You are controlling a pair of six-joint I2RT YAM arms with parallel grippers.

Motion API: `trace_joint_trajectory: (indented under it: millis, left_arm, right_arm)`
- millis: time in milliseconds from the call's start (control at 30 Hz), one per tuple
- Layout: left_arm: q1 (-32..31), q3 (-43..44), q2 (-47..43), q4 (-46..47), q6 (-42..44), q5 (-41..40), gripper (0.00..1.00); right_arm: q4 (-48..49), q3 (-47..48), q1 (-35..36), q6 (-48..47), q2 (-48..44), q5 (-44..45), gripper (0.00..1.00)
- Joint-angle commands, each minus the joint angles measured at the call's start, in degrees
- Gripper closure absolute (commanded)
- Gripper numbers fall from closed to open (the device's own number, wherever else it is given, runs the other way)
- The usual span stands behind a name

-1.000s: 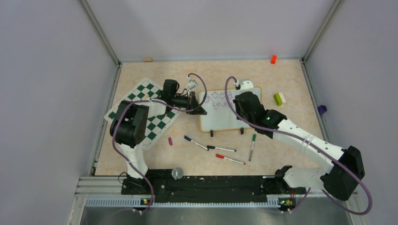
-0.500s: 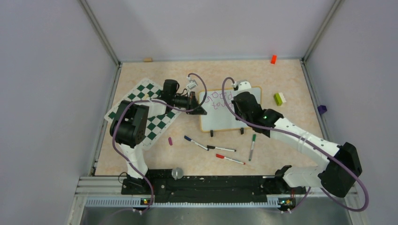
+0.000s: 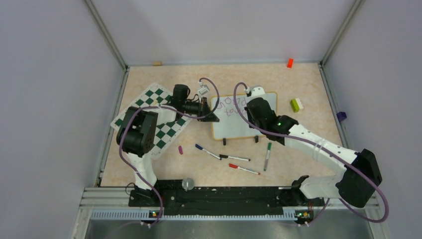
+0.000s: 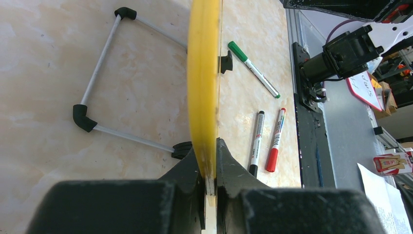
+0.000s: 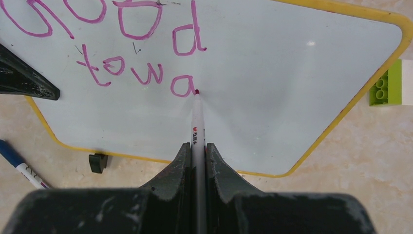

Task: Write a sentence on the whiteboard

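Note:
The whiteboard point(image 3: 235, 128), white with a yellow frame, lies mid-table. My left gripper point(image 3: 212, 116) is shut on its left edge; in the left wrist view the jaws point(image 4: 210, 161) pinch the yellow rim point(image 4: 204, 73). My right gripper point(image 3: 249, 104) is shut on a white marker point(image 5: 197, 124) and hovers over the board point(image 5: 302, 63). The marker tip touches the board just right of the last letter. The purple sentence point(image 5: 141, 73) reads "Good" with "towa" below it. In the top view it point(image 3: 230, 105) is partly hidden by my right arm.
A green-and-white chessboard mat point(image 3: 155, 112) lies at the left. Blue point(image 3: 206, 151), black point(image 3: 235, 158), red point(image 3: 244, 169) and green point(image 3: 267, 155) markers and a purple cap point(image 3: 180, 149) lie near the front. A green-white brick point(image 3: 297, 104) sits right of the board.
My right gripper has shifted slightly down over the board with the marker. The left gripper and the board have not moved.

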Motion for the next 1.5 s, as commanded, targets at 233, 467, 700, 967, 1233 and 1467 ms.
trace_joint_trajectory:
  millis: [233,467,700,967,1233,1467]
  left_arm:
    - [-0.92,0.3,0.76,-2.6,3.54,-1.77,1.0]
    - [-0.92,0.31,0.84,-2.59,3.63,-1.79,1.0]
    - [-0.92,0.22,0.82,-2.59,3.63,-1.74,1.0]
    - [-0.87,0.21,0.78,-2.55,3.63,-1.74,1.0]
    - [-0.92,0.22,0.71,-2.64,3.63,-1.73,1.0]
    - [-0.92,0.17,0.7,-2.53,3.65,-1.77,1.0]
  right_arm:
    - [2.01,2.67,-1.42,0.3,0.65,2.91,1.0]
    - [2.07,2.52,-2.15,0.97,0.46,3.65,1.0]
    - [2.07,2.88,-2.61,1.12,0.55,3.97,1.0]
    - [2.15,3.57,-2.83,0.84,0.7,3.81,1.0]
    - [1.2,3.72,-2.92,0.83,1.13,2.3,1.0]
    - [-0.39,1.5,-2.91,1.37,-0.31,1.23,1.0]
